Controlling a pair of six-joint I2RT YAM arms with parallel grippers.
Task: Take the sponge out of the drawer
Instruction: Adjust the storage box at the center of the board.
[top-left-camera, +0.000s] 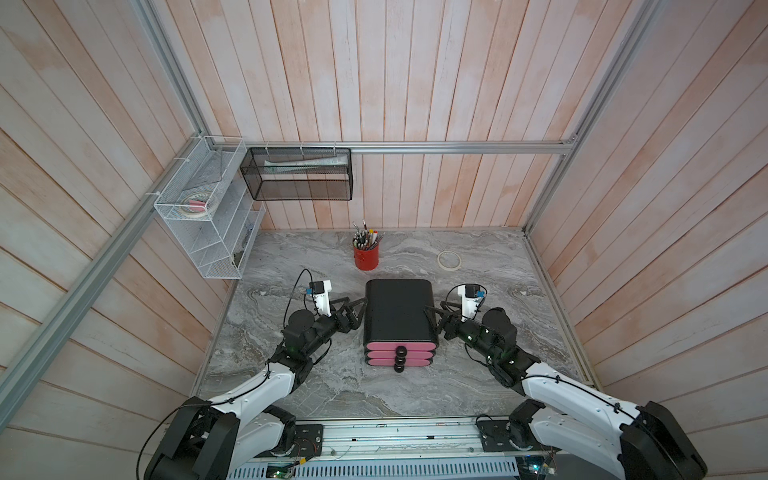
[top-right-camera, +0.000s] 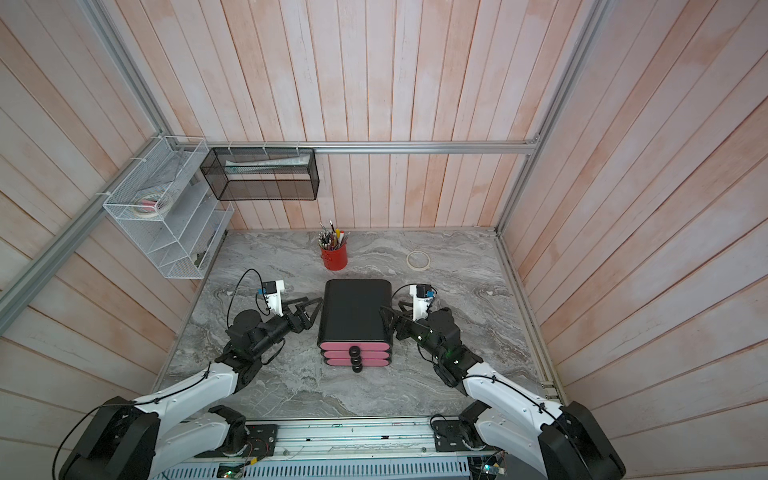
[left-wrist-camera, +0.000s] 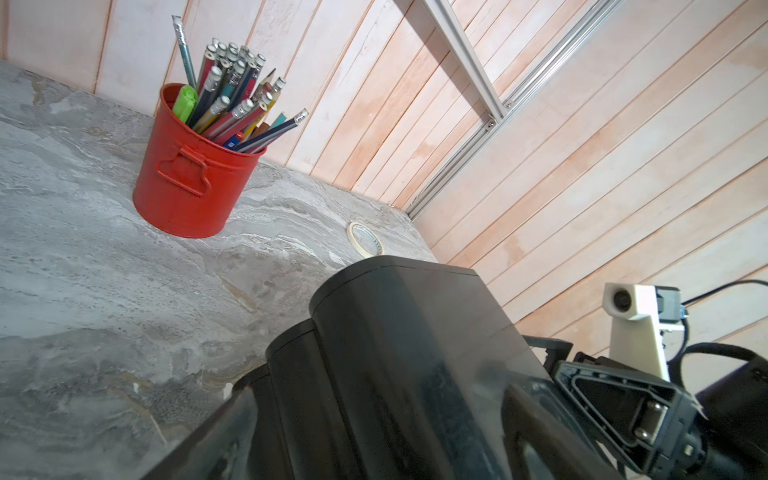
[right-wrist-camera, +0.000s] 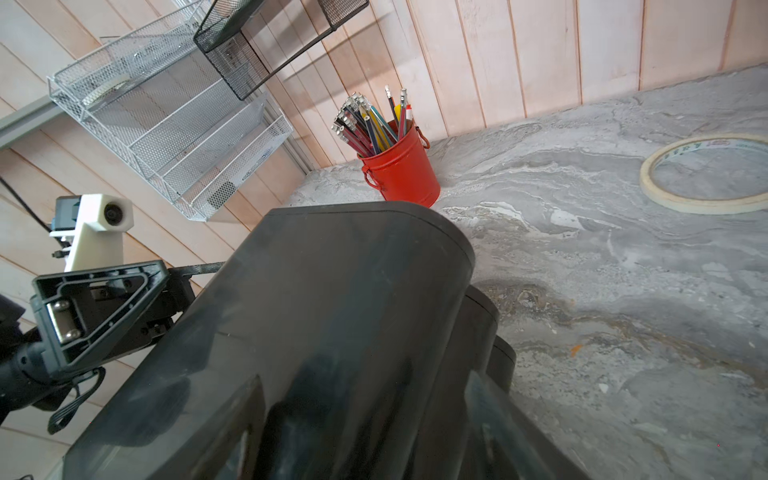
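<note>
A black drawer unit (top-left-camera: 399, 311) with three pink drawer fronts (top-left-camera: 400, 345) and black knobs (top-left-camera: 401, 351) stands mid-table in both top views; all drawers look shut. The sponge is hidden. My left gripper (top-left-camera: 355, 306) sits at the unit's left side, open, its jaws wide astride the upper left edge (left-wrist-camera: 415, 332). At the right side my right gripper (top-left-camera: 434, 316) is also open, one finger over the top and one beside the wall (right-wrist-camera: 353, 291). Neither gripper holds anything that I can see.
A red tin of pencils (top-left-camera: 366, 257) stands behind the unit, and a tape roll (top-left-camera: 449, 260) lies at the back right. A white wire rack (top-left-camera: 203, 216) hangs on the left wall, a black mesh basket (top-left-camera: 299, 174) on the back wall.
</note>
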